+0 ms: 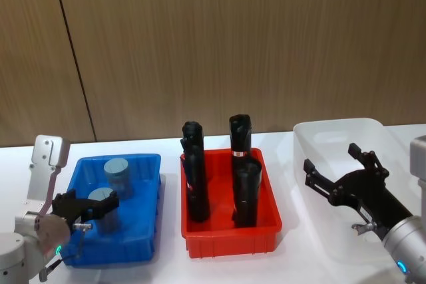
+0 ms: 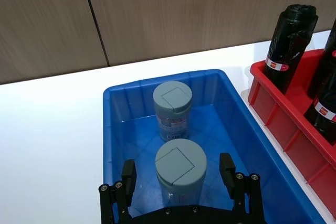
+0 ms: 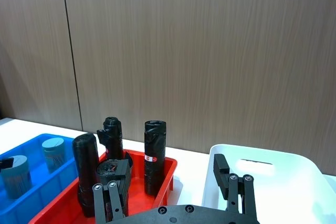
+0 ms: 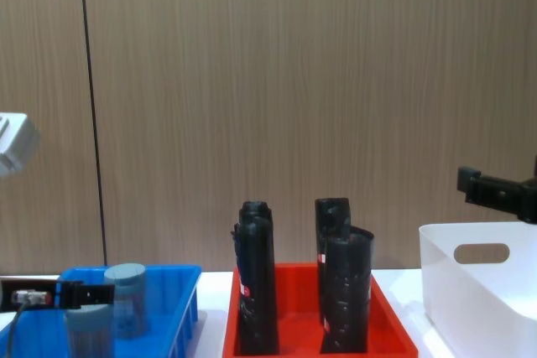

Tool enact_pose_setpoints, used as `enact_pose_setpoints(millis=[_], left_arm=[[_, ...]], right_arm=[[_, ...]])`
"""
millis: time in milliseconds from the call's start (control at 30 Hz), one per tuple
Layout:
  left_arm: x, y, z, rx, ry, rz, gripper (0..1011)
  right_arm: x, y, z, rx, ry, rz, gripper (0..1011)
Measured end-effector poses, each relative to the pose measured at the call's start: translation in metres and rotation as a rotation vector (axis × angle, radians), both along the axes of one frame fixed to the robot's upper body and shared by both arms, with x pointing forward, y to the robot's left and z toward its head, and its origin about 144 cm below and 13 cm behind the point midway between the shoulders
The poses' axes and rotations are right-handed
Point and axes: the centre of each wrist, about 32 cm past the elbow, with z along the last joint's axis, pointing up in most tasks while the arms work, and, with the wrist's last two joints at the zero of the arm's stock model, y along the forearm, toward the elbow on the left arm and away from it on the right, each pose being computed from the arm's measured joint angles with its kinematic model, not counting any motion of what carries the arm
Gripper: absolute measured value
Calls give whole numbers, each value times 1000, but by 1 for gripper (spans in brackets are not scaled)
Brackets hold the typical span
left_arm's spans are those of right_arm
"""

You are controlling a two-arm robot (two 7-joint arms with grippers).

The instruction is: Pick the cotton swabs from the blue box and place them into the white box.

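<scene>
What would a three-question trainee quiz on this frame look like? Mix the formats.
1. True or false: both cotton swabs stand in the blue box.
2. The left gripper is: A) shut on a black roll; B) open, fingers either side of the nearer jar; C) shut on the farther jar.
3. Fill in: the right gripper hovers open above the ___ box.
Key: 1 true; 2 B; 3 white, meaning the white box.
</scene>
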Motion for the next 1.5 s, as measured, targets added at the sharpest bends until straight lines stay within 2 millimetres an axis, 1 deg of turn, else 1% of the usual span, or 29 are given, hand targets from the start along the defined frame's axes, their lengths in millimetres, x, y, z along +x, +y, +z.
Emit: enact_pose_setpoints(millis=[533,1233,1367,1400,1467,1500], left_arm=[[17,3,-9,-20,31,-22,1004],[24,3,-14,-17,56,-51,1005],[25,3,-14,-8,58,-54,946],[26,2,-14,-5,59,-54,905],[26,2,-14,-1,59,-54,874],[26,1,-14,3,59,-53,821]], right_arm=[[0,0,0,0,0,0,1001],[0,0,0,0,0,0,1002],[0,0,0,0,0,0,1002],[0,0,0,0,0,0,1002],[0,0,0,0,0,0,1002],[0,0,0,0,0,0,1002]])
